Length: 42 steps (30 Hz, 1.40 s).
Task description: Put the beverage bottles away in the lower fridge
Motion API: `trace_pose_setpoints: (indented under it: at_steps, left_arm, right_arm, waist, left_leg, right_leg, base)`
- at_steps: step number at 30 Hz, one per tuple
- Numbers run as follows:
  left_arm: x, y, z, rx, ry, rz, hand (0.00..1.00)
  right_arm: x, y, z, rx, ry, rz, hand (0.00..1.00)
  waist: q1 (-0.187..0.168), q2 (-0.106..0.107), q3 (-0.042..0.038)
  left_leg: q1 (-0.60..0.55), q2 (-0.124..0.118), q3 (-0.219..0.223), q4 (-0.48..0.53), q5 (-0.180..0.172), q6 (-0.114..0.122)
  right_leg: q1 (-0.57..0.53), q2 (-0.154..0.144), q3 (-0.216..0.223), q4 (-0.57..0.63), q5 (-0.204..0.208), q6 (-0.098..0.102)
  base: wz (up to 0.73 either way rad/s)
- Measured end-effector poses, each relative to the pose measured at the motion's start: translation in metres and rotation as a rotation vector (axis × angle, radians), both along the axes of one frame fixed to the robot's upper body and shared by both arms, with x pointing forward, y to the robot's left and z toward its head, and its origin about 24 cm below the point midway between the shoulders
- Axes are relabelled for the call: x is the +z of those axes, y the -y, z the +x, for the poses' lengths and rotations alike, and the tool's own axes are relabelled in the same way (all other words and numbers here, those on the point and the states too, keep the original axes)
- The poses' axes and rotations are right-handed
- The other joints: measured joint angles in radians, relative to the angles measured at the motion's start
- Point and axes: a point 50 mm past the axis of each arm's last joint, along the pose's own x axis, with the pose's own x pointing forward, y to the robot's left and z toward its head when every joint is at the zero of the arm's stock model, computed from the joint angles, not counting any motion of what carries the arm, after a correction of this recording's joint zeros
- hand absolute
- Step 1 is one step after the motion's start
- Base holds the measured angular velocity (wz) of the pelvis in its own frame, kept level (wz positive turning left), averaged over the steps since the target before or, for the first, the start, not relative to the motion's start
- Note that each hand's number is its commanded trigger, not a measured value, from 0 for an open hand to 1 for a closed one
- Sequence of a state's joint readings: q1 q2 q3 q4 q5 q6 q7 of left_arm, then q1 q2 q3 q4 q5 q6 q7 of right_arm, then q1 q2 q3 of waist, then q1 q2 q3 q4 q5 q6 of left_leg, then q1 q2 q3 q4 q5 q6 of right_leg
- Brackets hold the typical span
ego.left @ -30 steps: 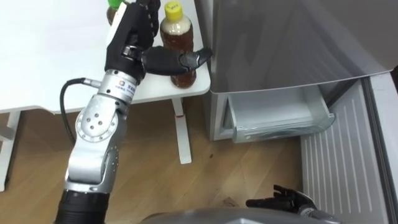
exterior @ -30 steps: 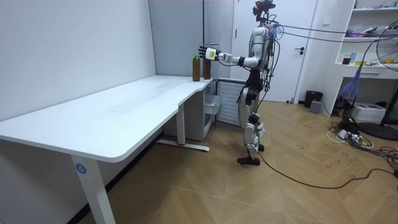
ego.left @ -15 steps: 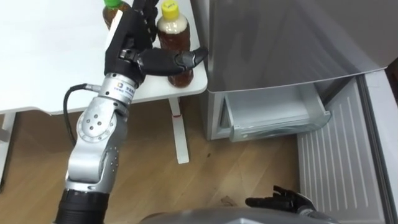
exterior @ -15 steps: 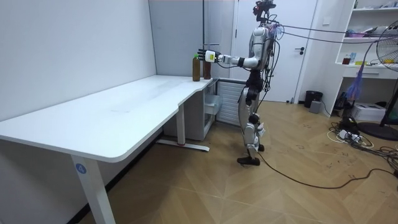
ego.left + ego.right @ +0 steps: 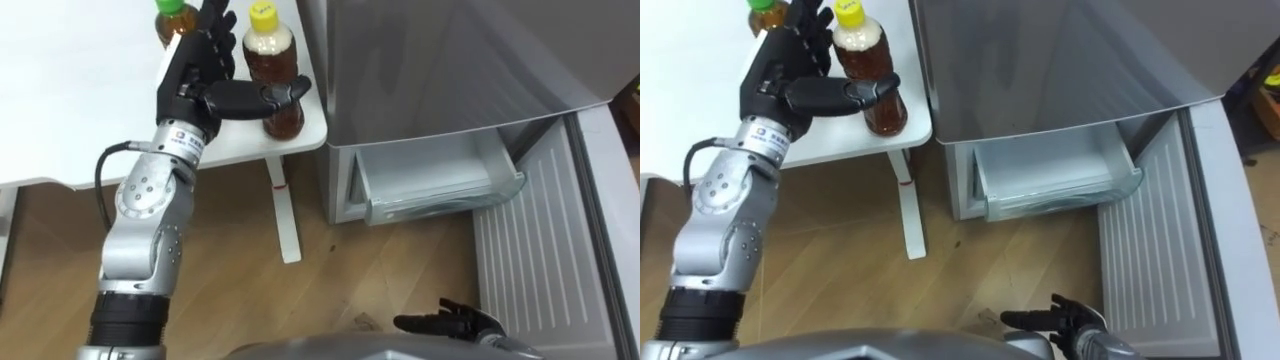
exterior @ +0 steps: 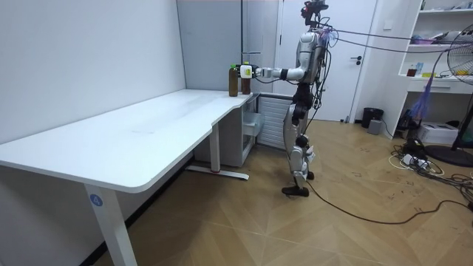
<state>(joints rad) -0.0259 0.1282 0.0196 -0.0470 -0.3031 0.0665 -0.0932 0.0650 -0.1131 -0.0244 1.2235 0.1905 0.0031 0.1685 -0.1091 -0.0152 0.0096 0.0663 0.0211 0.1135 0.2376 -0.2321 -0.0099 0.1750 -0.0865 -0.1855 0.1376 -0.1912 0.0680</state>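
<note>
Left eye view: our left hand (image 5: 195, 75) is spread beside the yellow-capped bottle (image 5: 266, 58) at the tabletop's (image 5: 80, 110) corner nearest the fridge (image 5: 450, 70), thumb laid across its front, fingers straight, gripping nothing; the right hand (image 5: 450, 322) hangs low, relaxed. Room view: we stand at that corner. Right eye view: the lower drawer (image 5: 1055, 180) is pulled out. We judge the bottle full, heavyish, smooth plastic; grip round its waist.
</note>
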Motion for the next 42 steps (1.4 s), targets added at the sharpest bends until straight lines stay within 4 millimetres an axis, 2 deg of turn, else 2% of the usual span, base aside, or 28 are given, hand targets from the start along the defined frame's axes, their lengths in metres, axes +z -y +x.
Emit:
trace_pose_setpoints:
  at_steps: [16, 22, 27, 34, 35, 36, 37, 38, 42]
  left_arm:
    - [0.002, -0.003, 0.002, 0.012, -0.005, -0.001, 0.00]
    - [0.003, -0.003, 0.004, 0.006, -0.001, 0.004, 0.00]
    - [0.015, 0.003, 0.012, -0.045, 0.045, 0.006, 0.00]
    - [0.016, 0.007, 0.012, -0.099, 0.053, 0.007, 0.00]
    - [0.016, 0.007, 0.012, -0.105, 0.054, 0.008, 0.52]
    - [0.016, 0.007, 0.012, -0.108, 0.055, 0.008, 0.65]
    - [0.016, 0.007, 0.012, -0.110, 0.055, 0.008, 0.73]
    - [0.016, 0.008, 0.012, -0.112, 0.055, 0.008, 1.00]
    - [0.016, 0.008, 0.012, -0.114, 0.055, 0.008, 1.00]
  right_arm:
    - [0.002, 0.005, 0.002, 0.000, 0.004, -0.016, 0.00]
    - [0.002, 0.004, 0.004, 0.004, 0.006, -0.011, 0.00]
    - [0.002, 0.004, 0.006, 0.009, 0.011, 0.006, 0.00]
    - [0.002, 0.003, 0.007, 0.022, 0.013, 0.013, 0.00]
    - [0.002, 0.003, 0.007, 0.022, 0.013, 0.014, 0.00]
    - [0.002, 0.003, 0.007, 0.022, 0.013, 0.014, 0.00]
    - [0.002, 0.003, 0.007, 0.023, 0.013, 0.014, 0.00]
    - [0.002, 0.003, 0.007, 0.024, 0.013, 0.014, 0.00]
    - [0.002, 0.003, 0.008, 0.031, 0.014, 0.013, 0.00]
  waist:
    - [-0.006, 0.024, -0.0002]
    - [-0.026, 0.024, -0.0006]
    - [-0.028, 0.024, -0.0002]
    - [-0.032, 0.019, 0.0024]
    - [-0.032, 0.019, 0.0025]
    - [-0.032, 0.019, 0.0025]
    - [-0.032, 0.019, 0.0026]
    - [-0.032, 0.019, 0.0025]
    - [-0.032, 0.018, 0.0023]
  left_leg:
    - [0.001, 0.000, 0.007, -0.002, 0.000, 0.000]
    - [-0.002, 0.000, 0.006, -0.003, 0.000, 0.000]
    - [0.000, 0.001, 0.007, -0.002, 0.000, 0.000]
    - [-0.001, 0.001, 0.009, -0.002, 0.000, 0.000]
    - [-0.001, 0.001, 0.009, -0.002, 0.000, 0.000]
    - [-0.001, 0.001, 0.009, -0.002, 0.000, 0.000]
    - [-0.001, 0.001, 0.009, -0.002, 0.000, 0.000]
    - [-0.001, 0.001, 0.009, -0.002, 0.000, 0.000]
    - [-0.001, 0.001, 0.009, -0.002, 0.000, 0.000]
  right_leg:
    - [-0.001, -0.001, -0.001, -0.001, 0.000, 0.000]
    - [-0.001, -0.001, -0.006, 0.000, 0.000, 0.000]
    - [-0.001, -0.001, -0.006, 0.000, 0.000, 0.000]
    - [-0.002, -0.001, -0.004, -0.001, 0.000, 0.000]
    - [-0.002, -0.001, -0.004, -0.001, 0.000, 0.000]
    - [-0.002, -0.001, -0.004, -0.001, 0.000, 0.000]
    - [-0.002, -0.001, -0.004, -0.001, 0.000, 0.000]
    - [-0.002, -0.001, -0.004, -0.001, 0.000, 0.000]
    - [-0.002, -0.001, -0.005, -0.001, 0.000, 0.000]
  base:
    - [0.00]
    - [0.00]
    - [0.00]
    - [0.00]
    - [0.00]
    - [0.00]
    - [0.00]
    - [0.00]
    - [0.00]
